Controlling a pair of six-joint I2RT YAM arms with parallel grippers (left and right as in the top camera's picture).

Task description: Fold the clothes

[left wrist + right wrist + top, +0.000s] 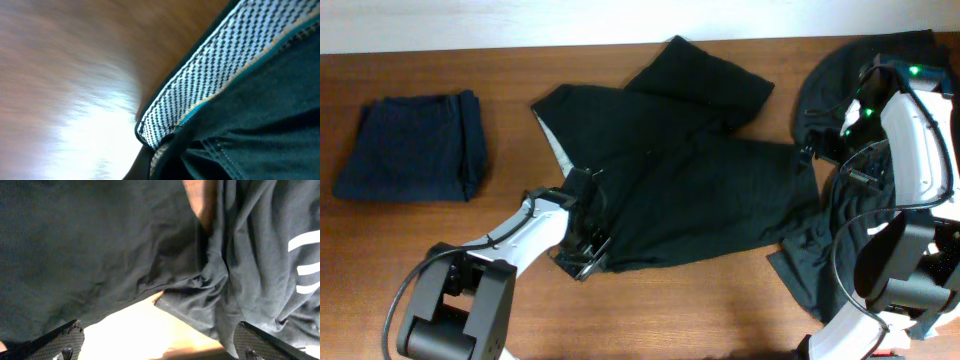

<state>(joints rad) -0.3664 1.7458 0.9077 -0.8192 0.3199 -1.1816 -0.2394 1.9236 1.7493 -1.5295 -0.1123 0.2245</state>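
The black shorts [690,190] lie spread across the middle of the table, with the pale waistband lining [552,140] showing at their left end. My left gripper [582,252] is at the shorts' near-left edge. In the left wrist view its fingers [167,165] look closed on a fold of black fabric just below the checked white waistband lining [220,65]. My right gripper [817,150] hovers at the shorts' right edge. Its fingers [160,345] are wide open and empty above the shorts' hem [75,245].
A folded navy garment [410,145] lies at the far left. A black T-shirt with white lettering [850,230] is bunched under the right arm, touching the shorts' right edge, and also shows in the right wrist view [270,255]. Bare wooden table [720,310] runs along the front.
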